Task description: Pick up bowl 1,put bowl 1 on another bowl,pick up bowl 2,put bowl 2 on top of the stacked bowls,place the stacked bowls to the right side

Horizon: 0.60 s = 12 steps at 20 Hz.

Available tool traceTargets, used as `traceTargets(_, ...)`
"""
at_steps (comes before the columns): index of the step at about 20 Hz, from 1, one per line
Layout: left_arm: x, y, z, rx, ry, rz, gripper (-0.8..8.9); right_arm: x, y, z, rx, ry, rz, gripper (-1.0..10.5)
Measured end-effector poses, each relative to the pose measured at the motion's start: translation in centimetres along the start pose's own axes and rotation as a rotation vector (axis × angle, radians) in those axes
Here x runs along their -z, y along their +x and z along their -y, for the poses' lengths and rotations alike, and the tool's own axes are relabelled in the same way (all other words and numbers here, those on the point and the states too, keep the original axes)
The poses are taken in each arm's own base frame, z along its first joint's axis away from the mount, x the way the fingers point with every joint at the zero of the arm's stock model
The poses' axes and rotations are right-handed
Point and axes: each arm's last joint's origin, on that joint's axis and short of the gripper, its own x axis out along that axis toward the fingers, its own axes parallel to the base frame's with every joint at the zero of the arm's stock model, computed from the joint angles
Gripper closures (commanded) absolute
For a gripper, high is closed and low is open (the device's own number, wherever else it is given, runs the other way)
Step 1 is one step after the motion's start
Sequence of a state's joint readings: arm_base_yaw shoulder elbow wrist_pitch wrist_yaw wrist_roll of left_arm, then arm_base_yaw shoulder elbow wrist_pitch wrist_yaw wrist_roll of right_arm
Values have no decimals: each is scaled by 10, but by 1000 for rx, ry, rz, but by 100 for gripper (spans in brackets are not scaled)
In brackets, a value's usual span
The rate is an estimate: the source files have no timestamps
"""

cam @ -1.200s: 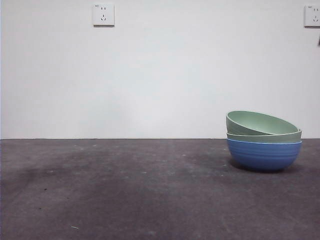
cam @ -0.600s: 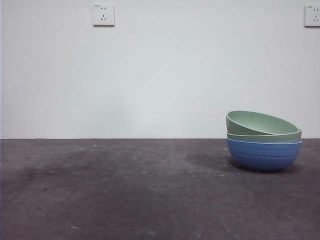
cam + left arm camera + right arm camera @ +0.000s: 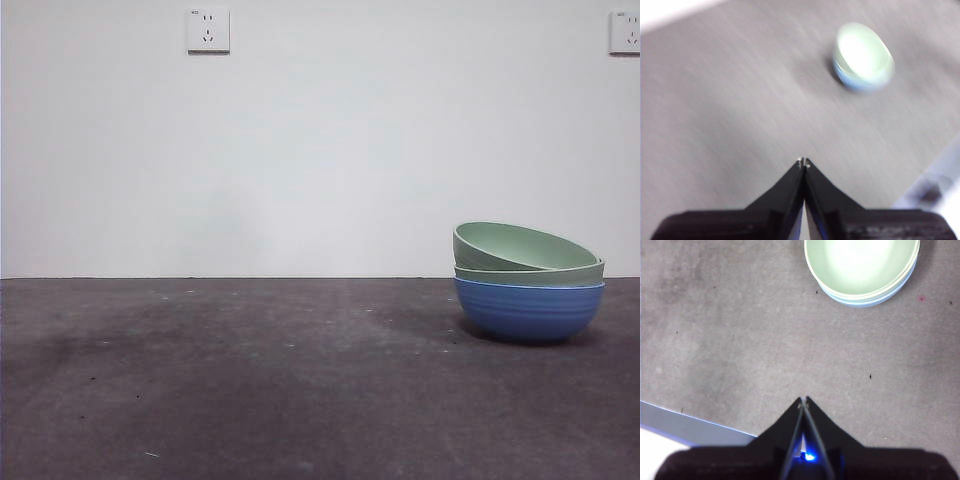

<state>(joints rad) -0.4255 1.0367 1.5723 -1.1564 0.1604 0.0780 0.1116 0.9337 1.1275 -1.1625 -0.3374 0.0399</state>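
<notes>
I see the stacked bowls (image 3: pixel 529 285) standing on the dark grey matte table (image 3: pixel 250 380), toward its right side in the front view. At the bottom is the round blue ribbed bowl with a lighter rim (image 3: pixel 529 312), upright on the tabletop. A pale sage green bowl (image 3: pixel 560 275) sits nested in it, only its rim band showing. The second pale green bowl (image 3: pixel 510 247) lies on top, tilted, higher on its left side in the front view. No arm shows in the front view. My left gripper (image 3: pixel 804 162) hangs above bare table, well apart from the stack (image 3: pixel 863 57), jaws pressed together, holding nothing; that view is blurred. My right gripper (image 3: pixel 803 401) is also above bare table, clear of the stack (image 3: pixel 862 270), tips closed together and empty. Two white wall sockets (image 3: pixel 208 30) (image 3: pixel 625 32) sit on the white wall behind.
</notes>
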Motion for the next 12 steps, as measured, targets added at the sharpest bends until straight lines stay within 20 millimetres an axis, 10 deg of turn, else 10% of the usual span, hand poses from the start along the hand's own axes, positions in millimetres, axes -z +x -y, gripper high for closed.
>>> traceTargets(5,9,-35,-13,-181,48,486,817,0,0,0,0,0,0,941)
traceTargets(12,114,0,-26,-458,102,789,817,0,0,0,0,0,0,941)
